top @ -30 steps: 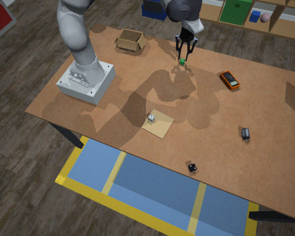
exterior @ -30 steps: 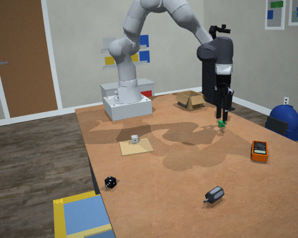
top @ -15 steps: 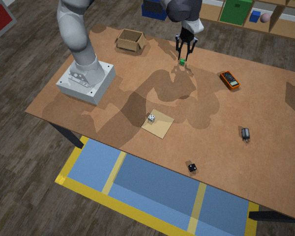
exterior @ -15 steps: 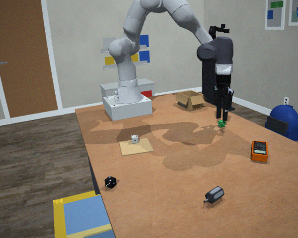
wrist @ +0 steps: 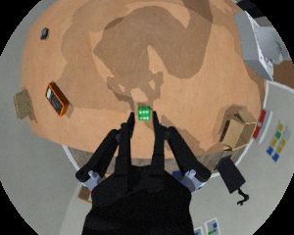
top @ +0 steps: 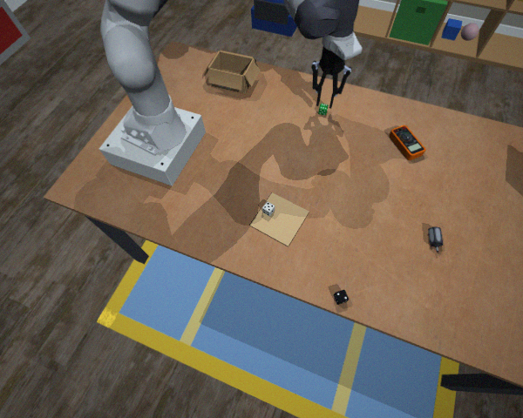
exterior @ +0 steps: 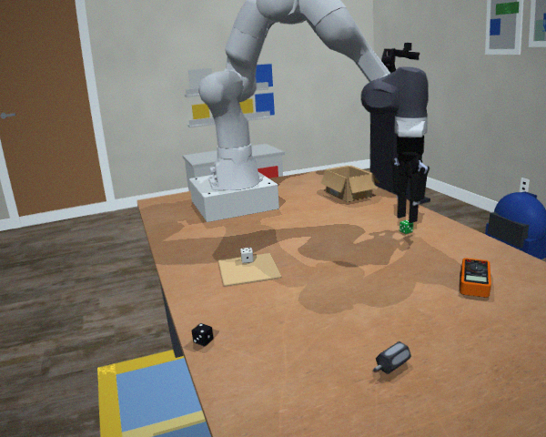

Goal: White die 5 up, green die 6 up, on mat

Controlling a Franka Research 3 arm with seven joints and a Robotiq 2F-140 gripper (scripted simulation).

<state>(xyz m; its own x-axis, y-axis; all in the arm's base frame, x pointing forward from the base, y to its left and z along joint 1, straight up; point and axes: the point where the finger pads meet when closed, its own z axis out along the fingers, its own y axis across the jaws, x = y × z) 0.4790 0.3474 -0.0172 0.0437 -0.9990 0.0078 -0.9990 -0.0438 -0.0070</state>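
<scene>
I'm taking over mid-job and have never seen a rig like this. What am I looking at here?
One robot arm on a white base ends in a two-fingered hand. One picture looks down from above, one across the table, one from the wrist past the fingers.

On the table are a green die, a black die, an orange meter, a small grey motor-like part and an open box. A white die sits on the mat. The hand, partly open above the green die, holds nothing.

Wooden-looking table (top: 378, 198) (exterior: 310, 376) (wrist: 211, 98) (rather matt).
</scene>
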